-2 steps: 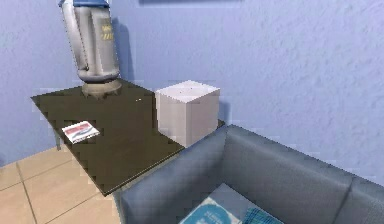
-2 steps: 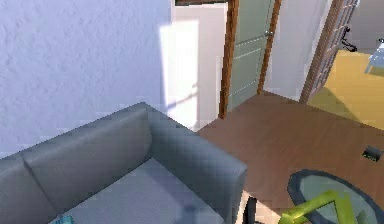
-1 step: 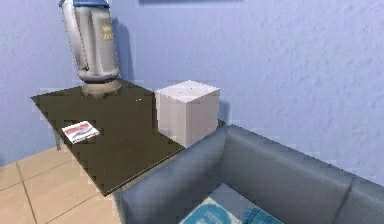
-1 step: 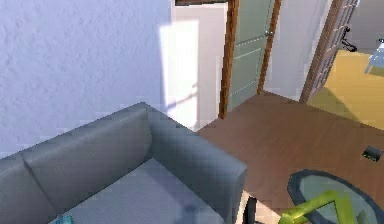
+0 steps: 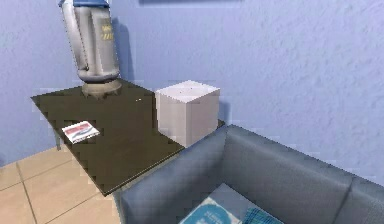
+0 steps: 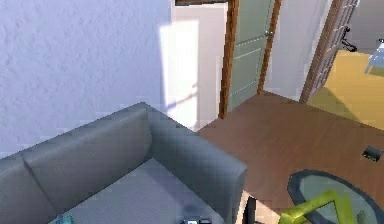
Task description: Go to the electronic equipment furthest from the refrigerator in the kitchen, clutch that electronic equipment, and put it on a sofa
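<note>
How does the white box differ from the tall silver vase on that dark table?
The white box is a plain cube; the silver vase is rounded, with blue trim. The box is lower, the vase taller. Both stand upright on the table.

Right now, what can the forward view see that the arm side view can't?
The forward view has a dark table with a tall silver and blue vase-like thing, a white box and a small red and white thing on it. The arm side view has a doorway, a wooden floor and a round glass table. Both have the grey sofa and the blue wall.
</note>
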